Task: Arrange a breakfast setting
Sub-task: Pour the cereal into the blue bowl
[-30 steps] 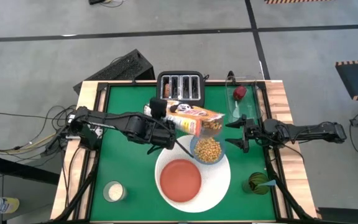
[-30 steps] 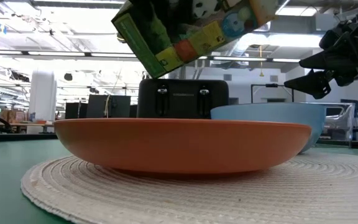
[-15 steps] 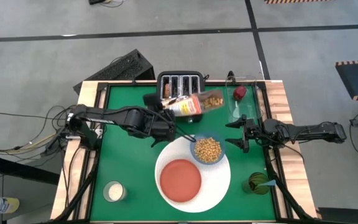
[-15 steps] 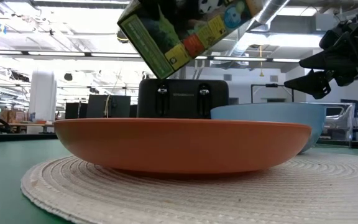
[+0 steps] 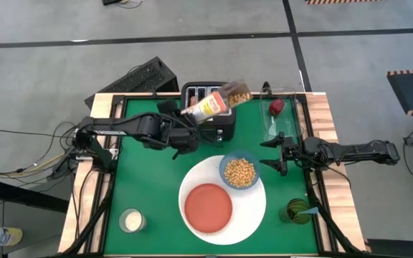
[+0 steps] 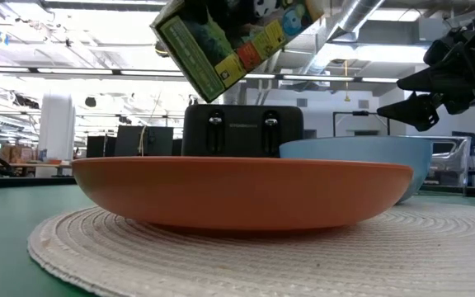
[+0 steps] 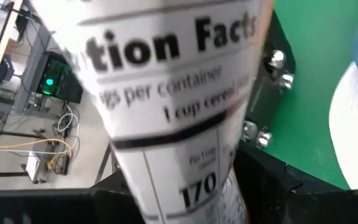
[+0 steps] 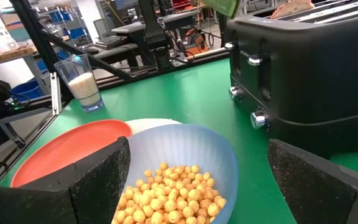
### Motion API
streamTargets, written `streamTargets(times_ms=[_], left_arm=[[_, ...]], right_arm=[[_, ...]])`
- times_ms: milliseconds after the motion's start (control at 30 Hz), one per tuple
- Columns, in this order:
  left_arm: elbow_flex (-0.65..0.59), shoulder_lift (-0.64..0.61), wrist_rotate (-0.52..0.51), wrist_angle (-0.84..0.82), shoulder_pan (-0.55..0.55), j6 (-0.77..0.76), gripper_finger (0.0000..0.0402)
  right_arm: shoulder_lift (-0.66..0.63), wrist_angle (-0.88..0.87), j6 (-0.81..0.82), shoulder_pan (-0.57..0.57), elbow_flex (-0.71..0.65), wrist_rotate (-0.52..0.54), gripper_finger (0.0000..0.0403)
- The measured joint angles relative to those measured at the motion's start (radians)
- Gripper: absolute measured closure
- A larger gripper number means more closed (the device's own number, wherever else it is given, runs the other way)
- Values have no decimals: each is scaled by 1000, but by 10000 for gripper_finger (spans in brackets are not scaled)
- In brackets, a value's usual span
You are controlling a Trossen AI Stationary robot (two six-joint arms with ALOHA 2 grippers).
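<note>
My left gripper (image 5: 187, 127) is shut on a cereal box (image 5: 217, 102) that it holds in the air over the black toaster (image 5: 196, 92). The box also shows in the low view (image 6: 229, 41). A small blue bowl (image 5: 240, 172) of yellow cereal (image 8: 166, 196) and a red-orange plate (image 5: 208, 208) rest on a large round white mat (image 5: 253, 211). My right gripper (image 5: 273, 153) is open and empty, just right of the bowl. A dark red piece (image 5: 276, 107) lies in a clear tub at the far right. A brown piece (image 8: 294, 7) sticks out of a toaster slot. My left gripper pinches the cereal box between its two fingers (image 7: 269, 186), near the box's closed end (image 5: 196, 115). The nutrition-facts panel (image 7: 166, 93) faces the wrist camera. The box is lifted clear and tilted, its open end (image 5: 236, 91) pointing toward the far right.
A glass of milk (image 5: 131, 220) stands at the near left. A dark green cup (image 5: 295, 212) with a blue piece in it stands at the near right. A keyboard (image 5: 143, 77) lies beyond the far left corner. Bare green table lies on the left.
My left gripper has carried the cereal box from over the blue bowl toward the table's far edge, to above the toaster. The box's open end has swung away from the bowl. The bowl keeps its cereal.
</note>
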Motion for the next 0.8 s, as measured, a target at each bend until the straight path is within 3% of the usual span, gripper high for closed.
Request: streamTargets(times_ms=[500,700,800], left_arm=[[137,-8,-66,-62,103,-25,244],[129,-1,-27,-21,102,-69,302],[42,-4,30,38,102,-149,332]], right_arm=[[0,0,0,0,0,0,7],[0,0,0,0,0,0,7],[0,0,0,0,0,0,7]])
